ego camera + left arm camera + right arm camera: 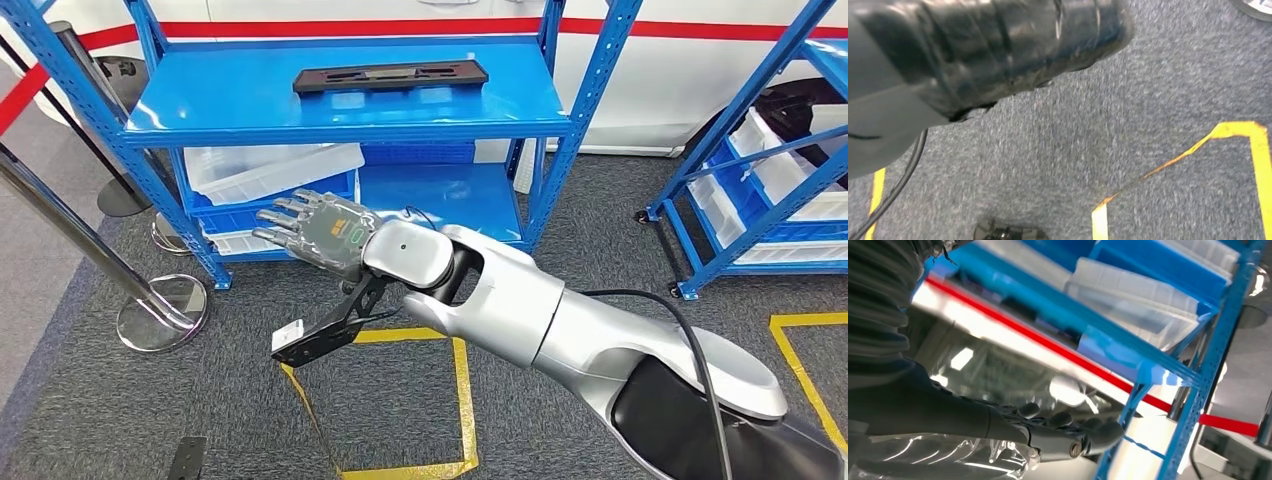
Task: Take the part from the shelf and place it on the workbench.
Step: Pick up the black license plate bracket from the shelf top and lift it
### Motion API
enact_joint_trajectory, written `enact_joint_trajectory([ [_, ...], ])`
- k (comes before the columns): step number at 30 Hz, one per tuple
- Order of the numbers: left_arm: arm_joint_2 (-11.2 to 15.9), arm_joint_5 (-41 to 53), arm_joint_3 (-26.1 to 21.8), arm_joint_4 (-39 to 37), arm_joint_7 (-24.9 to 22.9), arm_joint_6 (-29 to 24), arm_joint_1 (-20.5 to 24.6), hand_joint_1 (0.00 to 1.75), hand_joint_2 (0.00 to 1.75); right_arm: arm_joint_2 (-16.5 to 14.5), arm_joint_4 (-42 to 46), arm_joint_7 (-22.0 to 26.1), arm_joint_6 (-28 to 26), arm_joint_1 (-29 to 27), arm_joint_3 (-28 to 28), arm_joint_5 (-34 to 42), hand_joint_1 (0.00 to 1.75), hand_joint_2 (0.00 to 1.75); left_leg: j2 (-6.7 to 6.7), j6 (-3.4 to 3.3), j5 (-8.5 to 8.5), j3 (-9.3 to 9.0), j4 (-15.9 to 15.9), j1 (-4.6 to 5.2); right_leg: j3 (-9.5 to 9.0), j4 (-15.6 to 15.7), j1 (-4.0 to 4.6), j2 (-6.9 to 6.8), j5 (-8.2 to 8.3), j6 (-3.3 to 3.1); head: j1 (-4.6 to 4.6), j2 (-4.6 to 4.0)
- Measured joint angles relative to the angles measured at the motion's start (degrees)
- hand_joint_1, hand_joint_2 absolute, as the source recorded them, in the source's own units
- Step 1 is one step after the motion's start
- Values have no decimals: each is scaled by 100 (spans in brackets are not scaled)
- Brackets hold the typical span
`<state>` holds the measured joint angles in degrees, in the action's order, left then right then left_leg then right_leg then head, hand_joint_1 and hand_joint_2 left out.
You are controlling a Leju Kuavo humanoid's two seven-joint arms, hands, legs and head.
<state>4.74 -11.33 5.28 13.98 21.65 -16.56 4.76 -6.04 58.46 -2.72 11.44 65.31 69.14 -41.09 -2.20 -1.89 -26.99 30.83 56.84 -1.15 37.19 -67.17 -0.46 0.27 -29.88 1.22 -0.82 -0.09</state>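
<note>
While the part lies flat on the top deck of the blue shelf, the task stands at its opening step: the reach, with no contact made. Reading the head view from left to right, chrome stanchions stand on round bases on the grey carpet, to the outer side of the fingertips and apart from them. Next comes the right hand, raised in front of the shelf's lower bay, fingers extended and slightly spread, palm empty; nothing is held. Clear plastic bins on the lower tier sit just beyond the fingertips, while the part rests well above and beyond them, on the deck over the bins. A second blue rack stands well off on the wrist side. Yellow floor tape runs beneath the forearm. The right wrist view confirms the fingers lying straight with nothing between them, against the shelf frame. Whether the left hand is open or closed cannot be told; the left wrist view is taken up by carpet, tape and dark bodywork. In my judgement, the next move calls for lifting the right hand clear above the deck edge, carrying the fingers forward over the part, then closing across its narrow width. No workbench is seen, so placement lies further ahead.
</note>
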Motion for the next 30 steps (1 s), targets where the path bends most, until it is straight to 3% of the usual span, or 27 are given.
enact_joint_trajectory([
  [1,0,-13,3,-1,-36,51,-2,0,0,1,-13,-27,-19,-49,-33,128,0,175,4,-4,0,3,2,1,215,-391,-7,-1,-129,8,3,1],
  [2,0,-19,7,-1,-66,85,-4,0,0,2,-29,-54,-23,-99,-62,235,0,131,5,-4,-5,4,6,2,393,-686,-12,-1,-177,13,3,1],
  [3,0,-20,10,-1,-84,98,-7,0,0,4,-47,-72,-22,-135,-82,307,0,87,3,-1,-14,3,13,1,492,-796,-15,-1,-127,13,4,1],
  [4,0,-21,17,-1,-94,102,-9,0,0,5,-64,-86,-21,-156,-97,351,0,44,-3,6,-27,-2,23,-1,490,-691,-16,-1,28,7,5,1],
  [5,0,-21,26,-1,-98,103,-10,0,0,5,-76,-94,-20,-165,-115,377,0,0,-10,20,-48,-11,36,-4,390,-388,-17,0,258,-6,5,1],
  [7,0,-22,42,-2,-101,104,-5,0,0,3,-92,-116,-23,-171,-165,420,0,0,-26,72,-102,-16,70,-3,96,335,-5,23,614,-49,3,1],
  [8,1,-23,46,-3,-107,103,-1,0,0,-1,-101,-139,-25,-178,-193,447,0,0,-32,108,-121,0,83,2,-9,584,4,38,682,-79,0,1],
  [11,2,-30,57,-13,-131,99,2,0,0,-12,-146,-206,-31,-222,-243,516,0,0,-40,219,-124,51,78,-4,-56,754,34,59,650,-171,-18,1],
  [13,0,-33,62,-20,-134,98,0,0,0,-23,-173,-221,-44,-240,-275,527,0,0,29,276,-202,96,171,-16,-87,804,22,49,657,-231,-28,1],
  [15,1,-47,67,-25,-132,98,14,0,0,-33,-192,-231,-79,-244,-310,527,0,0,116,306,-443,353,677,-15,-134,844,10,20,653,-283,-51,1],
  [17,5,-68,73,-29,-130,100,20,0,0,-34,-224,-244,-113,-274,-324,509,0,0,134,322,-658,769,1390,-11,-151,837,22,-8,632,-317,-61,1],
  [19,5,-79,75,-32,-131,104,7,0,0,-34,-254,-252,-128,-310,-324,468,0,0,138,327,-554,982,1607,-12,-157,816,33,-20,610,-335,-61,1],
  [20,6,-80,75,-33,-132,105,2,0,0,-34,-262,-256,-133,-317,-324,446,0,0,141,322,-378,951,1440,-12,-162,803,36,-20,599,-336,-61,1],
  [21,8,-80,75,-34,-132,107,3,0,0,-37,-266,-257,-137,-317,-324,431,0,0,156,311,-143,820,1078,-11,-170,790,37,-20,583,-328,-61,1],
  [23,11,-83,76,-34,-132,123,18,0,0,-44,-272,-259,-151,-309,-325,418,0,0,183,276,140,548,424,18,-173,763,61,-18,556,-296,-60,1],
  [24,13,-90,77,-34,-132,139,26,0,0,-49,-275,-259,-158,-307,-325,418,0,0,191,250,194,465,227,33,-168,758,70,-18,553,-272,-58,1],
  [28,14,-133,78,-36,-129,204,24,0,0,-65,-287,-299,-195,-310,-326,341,0,0,174,135,213,437,151,27,-136,724,71,-33,518,-173,-50,1],
  [30,17,-139,79,-36,-119,208,28,0,0,-69,-287,-323,-269,-316,-326,273,0,0,173,71,235,413,118,5,42,328,63,-31,271,-120,-36,1],
])
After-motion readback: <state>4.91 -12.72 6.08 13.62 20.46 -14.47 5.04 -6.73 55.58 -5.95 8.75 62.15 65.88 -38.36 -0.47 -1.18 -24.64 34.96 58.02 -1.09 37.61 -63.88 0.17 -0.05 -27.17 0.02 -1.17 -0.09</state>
